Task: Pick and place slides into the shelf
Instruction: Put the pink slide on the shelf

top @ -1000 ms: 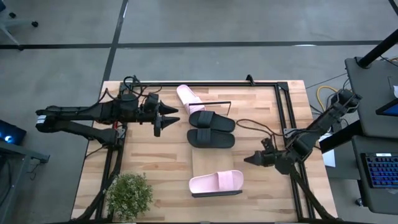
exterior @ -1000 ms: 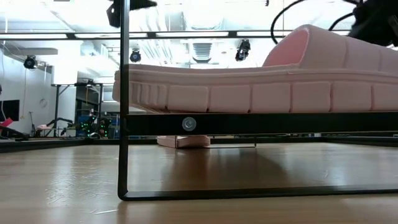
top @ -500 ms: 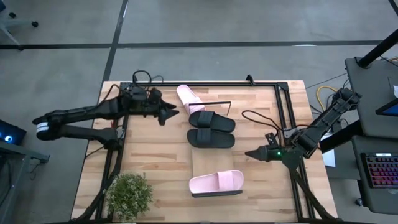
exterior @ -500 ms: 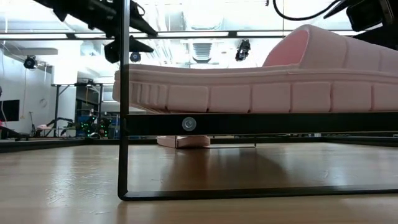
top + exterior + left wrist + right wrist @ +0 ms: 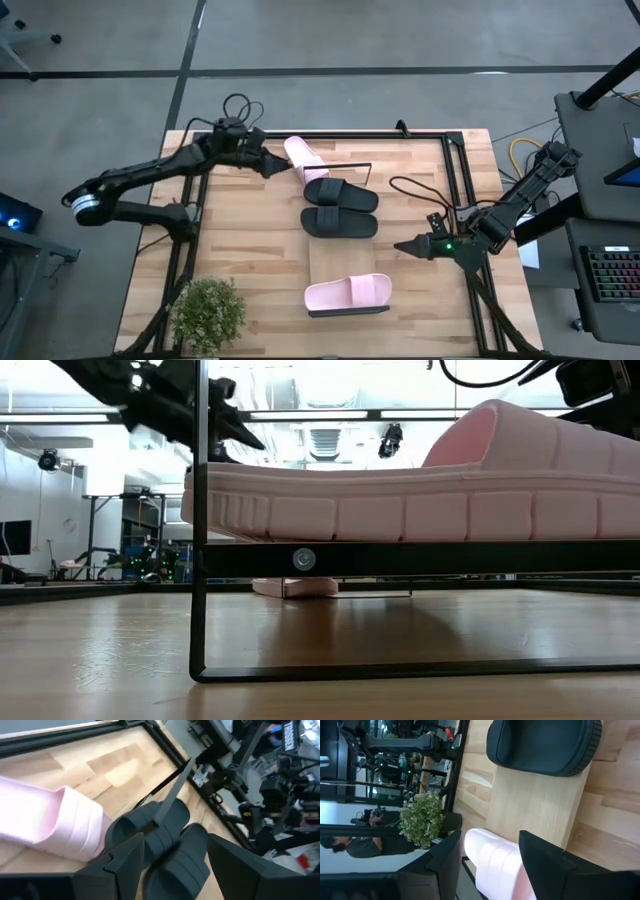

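One pale pink slide [image 5: 347,293] lies on the shelf's light board [image 5: 330,262] near the table's front; it fills the low view [image 5: 420,500]. A second pink slide [image 5: 300,155] lies on the table at the far edge, and two black slides [image 5: 340,194] [image 5: 340,222] lie side by side in the middle. My left gripper [image 5: 276,167] hangs open just left of the far pink slide [image 5: 50,820], which is outside its fingers. My right gripper [image 5: 405,247] is open above the table, right of the shelf.
A potted plant [image 5: 208,312] stands at the near left corner. Black frame rails [image 5: 455,170] run along the table's sides and far edge, and a thin wire frame [image 5: 350,165] stands by the far pink slide. Cables [image 5: 410,195] lie at the right.
My left gripper has swung from the table's left-middle toward the far edge, sinking and rolling, and now is beside the far pink slide, still open. My right gripper has risen a little and turned at first, then kept still. No slide has moved.
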Action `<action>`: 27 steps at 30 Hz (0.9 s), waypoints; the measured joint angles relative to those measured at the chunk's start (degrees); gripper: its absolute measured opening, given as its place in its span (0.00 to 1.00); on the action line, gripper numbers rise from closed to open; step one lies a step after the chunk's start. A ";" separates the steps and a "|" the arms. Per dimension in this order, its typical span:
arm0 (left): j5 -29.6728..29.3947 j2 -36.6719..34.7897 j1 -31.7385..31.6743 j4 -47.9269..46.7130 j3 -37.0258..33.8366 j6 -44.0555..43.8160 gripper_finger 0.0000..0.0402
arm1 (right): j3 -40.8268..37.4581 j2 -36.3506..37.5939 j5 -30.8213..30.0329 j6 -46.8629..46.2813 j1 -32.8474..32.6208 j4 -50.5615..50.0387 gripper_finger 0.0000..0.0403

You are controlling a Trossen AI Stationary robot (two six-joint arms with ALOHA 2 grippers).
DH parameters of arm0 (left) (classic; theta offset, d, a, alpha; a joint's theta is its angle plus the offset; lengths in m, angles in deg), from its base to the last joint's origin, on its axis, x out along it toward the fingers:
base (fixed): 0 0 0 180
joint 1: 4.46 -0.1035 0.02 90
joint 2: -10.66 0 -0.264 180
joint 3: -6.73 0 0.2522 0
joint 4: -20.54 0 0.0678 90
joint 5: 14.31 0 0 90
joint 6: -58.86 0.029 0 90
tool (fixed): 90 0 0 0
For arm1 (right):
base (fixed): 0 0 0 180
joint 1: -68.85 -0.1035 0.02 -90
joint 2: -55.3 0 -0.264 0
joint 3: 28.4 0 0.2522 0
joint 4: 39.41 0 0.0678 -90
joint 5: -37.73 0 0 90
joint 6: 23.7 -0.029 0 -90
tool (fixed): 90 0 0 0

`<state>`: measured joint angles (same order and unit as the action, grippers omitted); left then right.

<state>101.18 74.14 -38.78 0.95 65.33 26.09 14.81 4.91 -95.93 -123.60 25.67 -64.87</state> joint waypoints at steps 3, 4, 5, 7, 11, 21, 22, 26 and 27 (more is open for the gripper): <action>4.00 4.23 -1.91 4.77 0.13 -1.74 0.50 | 0.15 -0.02 0.00 -0.04 0.00 0.00 0.46; 5.31 5.68 -2.62 6.63 0.14 -2.75 0.50 | 0.31 -0.02 0.02 -0.04 -0.02 0.02 0.46; 6.30 7.04 -3.32 8.06 0.15 -3.42 0.50 | 0.45 0.00 0.02 -0.03 -0.02 0.04 0.46; 8.78 9.60 -4.90 10.14 0.15 -4.49 0.50 | 0.91 -0.04 0.02 0.27 -0.02 0.02 0.46; 12.26 13.80 -7.56 10.37 0.59 -4.60 0.50 | 1.48 0.00 0.04 0.97 -0.02 0.05 0.46; 13.25 21.06 -10.90 10.32 2.39 -4.42 0.50 | 1.99 -0.42 0.02 1.42 0.07 0.00 0.46; 13.24 21.85 -10.99 10.32 2.55 -4.41 0.50 | 1.99 -0.42 0.02 1.42 0.07 -0.06 0.46; 13.21 24.90 -11.20 10.23 2.75 -4.38 0.50 | 1.99 -0.40 0.00 1.06 0.09 0.00 0.46; 13.20 25.44 -11.22 10.19 2.80 -4.38 0.50 | 1.99 -0.42 0.00 0.95 0.09 0.02 0.46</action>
<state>114.37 99.57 -49.99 11.14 68.13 21.71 16.80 4.49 -95.93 -122.65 25.76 -64.85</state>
